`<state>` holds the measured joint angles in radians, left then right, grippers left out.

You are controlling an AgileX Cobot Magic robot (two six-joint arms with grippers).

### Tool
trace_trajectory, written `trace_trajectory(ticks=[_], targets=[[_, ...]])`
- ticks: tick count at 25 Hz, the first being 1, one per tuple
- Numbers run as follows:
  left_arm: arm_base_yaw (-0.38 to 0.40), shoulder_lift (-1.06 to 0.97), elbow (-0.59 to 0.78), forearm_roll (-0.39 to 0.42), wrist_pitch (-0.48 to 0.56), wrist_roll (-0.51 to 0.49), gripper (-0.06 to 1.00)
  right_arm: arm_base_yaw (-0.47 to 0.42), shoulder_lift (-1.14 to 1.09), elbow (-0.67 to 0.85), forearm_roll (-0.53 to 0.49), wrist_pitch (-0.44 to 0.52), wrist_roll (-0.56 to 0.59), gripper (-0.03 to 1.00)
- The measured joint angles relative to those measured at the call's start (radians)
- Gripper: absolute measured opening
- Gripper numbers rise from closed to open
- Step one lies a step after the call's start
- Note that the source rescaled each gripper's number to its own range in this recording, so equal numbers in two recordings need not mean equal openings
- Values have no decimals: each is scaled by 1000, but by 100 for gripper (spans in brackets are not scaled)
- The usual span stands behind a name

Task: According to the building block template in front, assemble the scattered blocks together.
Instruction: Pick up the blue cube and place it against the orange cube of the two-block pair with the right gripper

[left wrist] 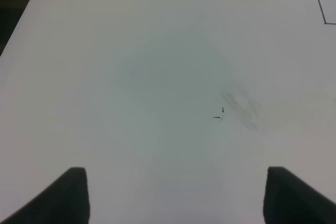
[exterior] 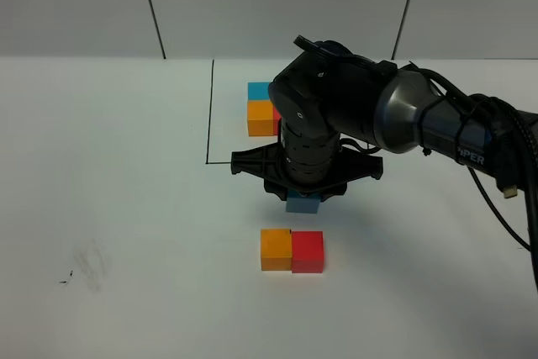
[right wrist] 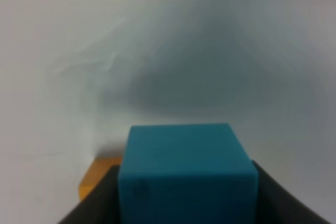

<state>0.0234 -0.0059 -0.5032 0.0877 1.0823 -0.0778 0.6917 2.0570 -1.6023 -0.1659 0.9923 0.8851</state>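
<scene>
Gripping the blue block (exterior: 303, 204), the right end effector (exterior: 303, 197) hangs near the orange block (exterior: 276, 249).

Glossy black, rounded joint housings on the right robot arm (exterior: 336, 111), then a brushed grey cylindrical sleeve (exterior: 409, 111). Ribbed black at the wrist, with a flat black winged crosspiece (exterior: 256, 161). Thick black cables (exterior: 508, 170) looped beside the forearm; white lettering (exterior: 471, 157), partly hidden, ending "PER". Dark matte, blunt fingers (left wrist: 68, 195) on the left pincer (left wrist: 176, 198).
</scene>
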Motion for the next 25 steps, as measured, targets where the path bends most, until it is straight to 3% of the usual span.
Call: trace_trajectory(ticks=[13, 25], targets=[[0, 0, 0, 0, 0, 0, 50, 39, 36, 0, 4, -114, -24, 27], [0, 0, 0, 0, 0, 0, 50, 39, 66, 0, -22, -120, -23, 27]])
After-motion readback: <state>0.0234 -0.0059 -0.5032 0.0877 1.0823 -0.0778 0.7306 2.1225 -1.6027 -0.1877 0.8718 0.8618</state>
